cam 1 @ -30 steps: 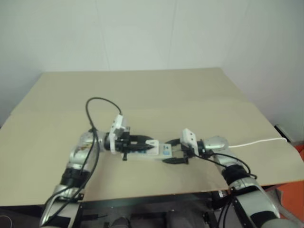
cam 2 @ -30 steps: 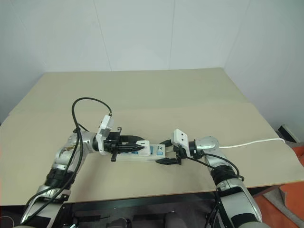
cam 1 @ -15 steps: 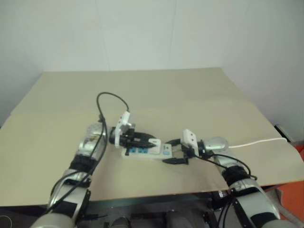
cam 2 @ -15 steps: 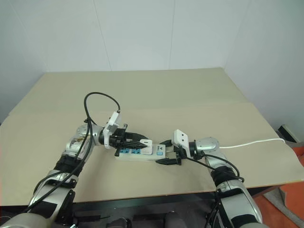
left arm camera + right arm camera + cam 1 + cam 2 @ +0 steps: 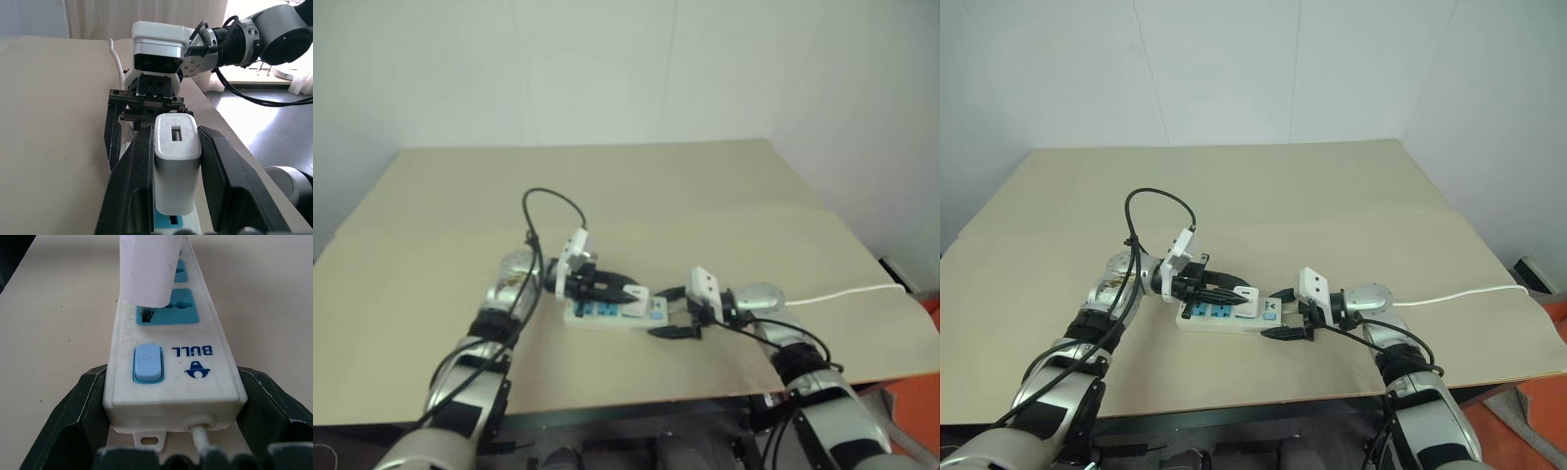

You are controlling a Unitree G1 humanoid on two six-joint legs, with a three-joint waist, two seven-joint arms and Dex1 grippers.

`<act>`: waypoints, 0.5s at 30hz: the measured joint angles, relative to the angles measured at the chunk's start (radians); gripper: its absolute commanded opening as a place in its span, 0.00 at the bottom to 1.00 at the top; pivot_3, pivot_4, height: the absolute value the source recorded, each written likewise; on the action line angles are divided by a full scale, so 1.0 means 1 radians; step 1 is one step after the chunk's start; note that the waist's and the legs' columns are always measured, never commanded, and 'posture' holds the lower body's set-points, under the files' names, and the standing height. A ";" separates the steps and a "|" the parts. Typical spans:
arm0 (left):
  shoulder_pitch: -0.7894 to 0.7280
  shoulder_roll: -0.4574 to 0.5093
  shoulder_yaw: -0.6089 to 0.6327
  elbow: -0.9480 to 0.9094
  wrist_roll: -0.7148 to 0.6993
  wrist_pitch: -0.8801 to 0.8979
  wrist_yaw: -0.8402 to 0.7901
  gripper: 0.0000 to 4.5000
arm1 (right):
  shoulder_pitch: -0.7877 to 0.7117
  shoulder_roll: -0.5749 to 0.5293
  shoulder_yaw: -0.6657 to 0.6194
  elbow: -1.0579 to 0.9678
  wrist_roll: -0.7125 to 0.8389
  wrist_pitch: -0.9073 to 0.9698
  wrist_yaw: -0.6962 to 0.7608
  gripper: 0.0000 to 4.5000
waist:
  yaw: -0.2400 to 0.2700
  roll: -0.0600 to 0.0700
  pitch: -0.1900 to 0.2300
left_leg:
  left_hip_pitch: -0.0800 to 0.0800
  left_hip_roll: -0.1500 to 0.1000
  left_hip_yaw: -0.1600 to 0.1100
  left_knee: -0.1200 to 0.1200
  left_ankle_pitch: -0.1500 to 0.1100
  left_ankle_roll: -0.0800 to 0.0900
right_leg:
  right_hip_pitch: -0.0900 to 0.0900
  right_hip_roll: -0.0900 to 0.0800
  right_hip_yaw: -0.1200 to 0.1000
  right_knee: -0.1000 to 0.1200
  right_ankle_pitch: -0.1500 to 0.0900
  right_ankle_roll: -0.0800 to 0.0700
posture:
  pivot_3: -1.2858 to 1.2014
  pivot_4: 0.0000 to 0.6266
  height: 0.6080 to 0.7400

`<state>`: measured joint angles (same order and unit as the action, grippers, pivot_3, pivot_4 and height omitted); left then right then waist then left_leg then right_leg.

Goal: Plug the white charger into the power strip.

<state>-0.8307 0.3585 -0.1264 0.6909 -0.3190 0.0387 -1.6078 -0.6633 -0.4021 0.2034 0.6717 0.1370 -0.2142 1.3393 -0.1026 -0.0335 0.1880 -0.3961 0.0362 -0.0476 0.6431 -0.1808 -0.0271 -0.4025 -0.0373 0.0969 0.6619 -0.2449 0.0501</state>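
Hard to read from the head views: charger prongs tucked under the body, contact with the socket impossible to confirm. In the right wrist view, white charger cut off by the frame edge, lower end hanging just over the blue socket nearest the switch on the power strip, a corner of that socket hidden behind it. Cord stub leaving the strip's end and dropping out of sight between the black fingers. Left gripper clamped tight on the charger, a black finger pressed to each side, port slot facing the camera; most of the strip masked below it, just a sliver of blue showing. Right gripper spread wide around the switch end of the strip, a finger beside each long edge, strip lying flat on the tan table. Thin white cord trailing off past the right wrist toward the table's edge. Compared with a second ago: left forearm swung inward and more upright, charger carried along the strip closer to the right gripper, several blue sockets now uncovered; right gripper unmoved.
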 measured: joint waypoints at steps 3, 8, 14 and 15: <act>-0.002 0.000 -0.002 0.008 0.000 -0.013 -0.003 0.22 | 0.002 0.000 0.000 -0.003 0.000 0.000 -0.003 0.76 | 0.000 0.000 0.000 | 0.000 0.000 0.000 0.000 0.000 0.000 | 0.000 0.000 0.000 0.000 0.000 0.000 | 0.52 0.24 1.00; -0.015 0.001 -0.012 0.034 0.000 -0.037 -0.004 0.22 | 0.003 0.000 0.000 -0.003 0.000 0.000 -0.005 0.76 | 0.000 0.000 0.000 | 0.000 0.000 0.000 0.000 0.000 0.000 | 0.000 0.000 0.000 0.000 0.000 0.000 | 0.52 0.24 1.00; -0.022 0.004 -0.019 0.043 -0.002 -0.043 -0.005 0.22 | 0.003 0.000 0.000 -0.003 0.000 0.000 -0.005 0.76 | 0.000 0.000 0.000 | 0.000 0.000 0.000 0.000 0.000 0.000 | 0.000 0.000 0.000 0.000 0.000 0.000 | 0.52 0.24 1.00; -0.024 0.004 -0.021 0.046 -0.002 -0.045 -0.005 0.22 | 0.003 0.000 0.000 -0.002 0.000 0.000 -0.005 0.76 | 0.000 0.000 0.000 | 0.000 0.000 0.000 0.000 0.000 0.000 | 0.000 0.000 0.000 0.000 0.000 0.000 | 0.52 0.24 1.00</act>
<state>-0.8548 0.3622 -0.1470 0.7367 -0.3210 -0.0060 -1.6123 -0.6607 -0.4018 0.2036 0.6696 0.1368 -0.2143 1.3339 -0.1026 -0.0336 0.1879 -0.3959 0.0362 -0.0478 0.6431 -0.1808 -0.0271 -0.4024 -0.0373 0.0969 0.6619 -0.2449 0.0502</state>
